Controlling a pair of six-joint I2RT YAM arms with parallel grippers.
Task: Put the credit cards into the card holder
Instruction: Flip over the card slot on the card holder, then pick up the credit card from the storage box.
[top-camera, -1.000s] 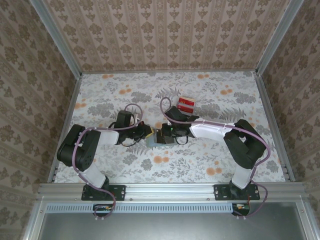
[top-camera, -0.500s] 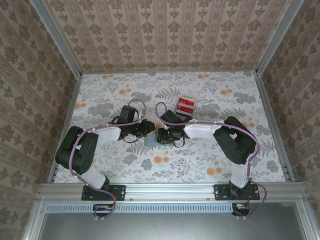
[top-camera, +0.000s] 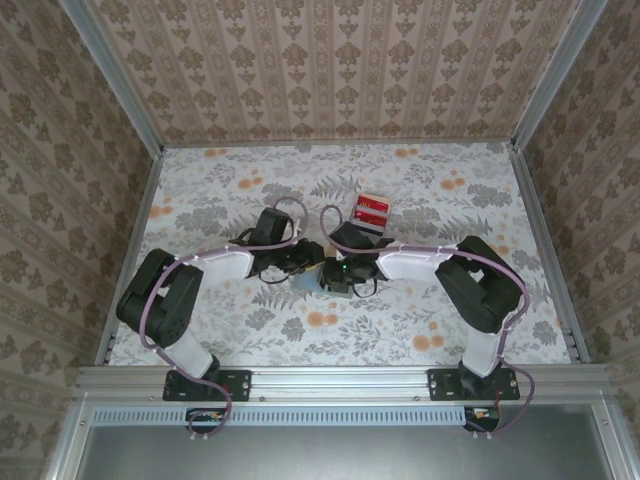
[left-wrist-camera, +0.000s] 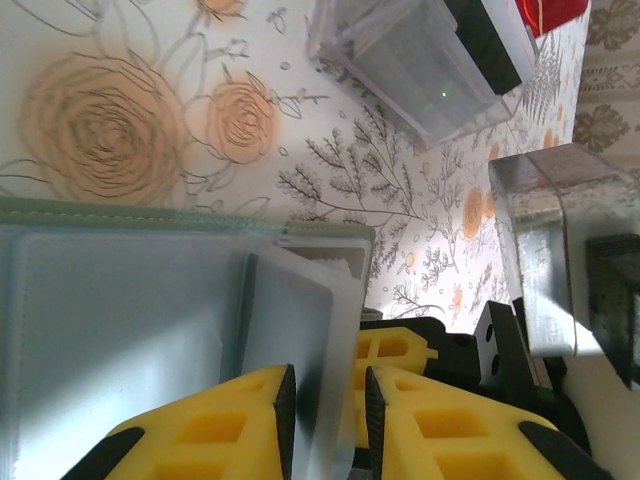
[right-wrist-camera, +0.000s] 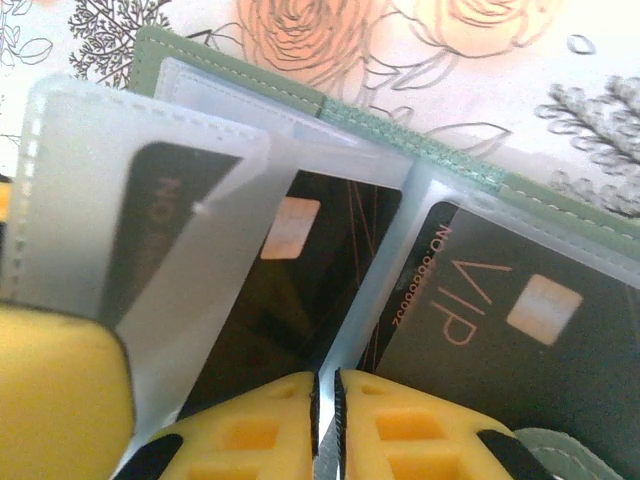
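The card holder (top-camera: 310, 283) lies open at the table's middle, between both grippers. Its grey-green edge (right-wrist-camera: 400, 125) frames clear sleeves, and dark cards marked VIP (right-wrist-camera: 500, 320) sit in them. My right gripper (right-wrist-camera: 326, 375) is shut on the edge of one clear sleeve, reaching in from the right (top-camera: 332, 272). My left gripper (left-wrist-camera: 328, 372) comes from the left (top-camera: 303, 262). Its jaws stand apart around a pale sleeve leaf (left-wrist-camera: 300, 330), which touches only one pad. A short stack of red credit cards (top-camera: 372, 209) lies behind the grippers, apart from both.
The floral table cover (top-camera: 430, 320) stretches to metal rails at the sides and front. Patterned walls close off the back and both sides. Both arms' cables loop above the wrists near the centre.
The left jaws were shut and now stand apart around the sleeve. The left wrist has swung right toward the holder. The right gripper stays at the holder.
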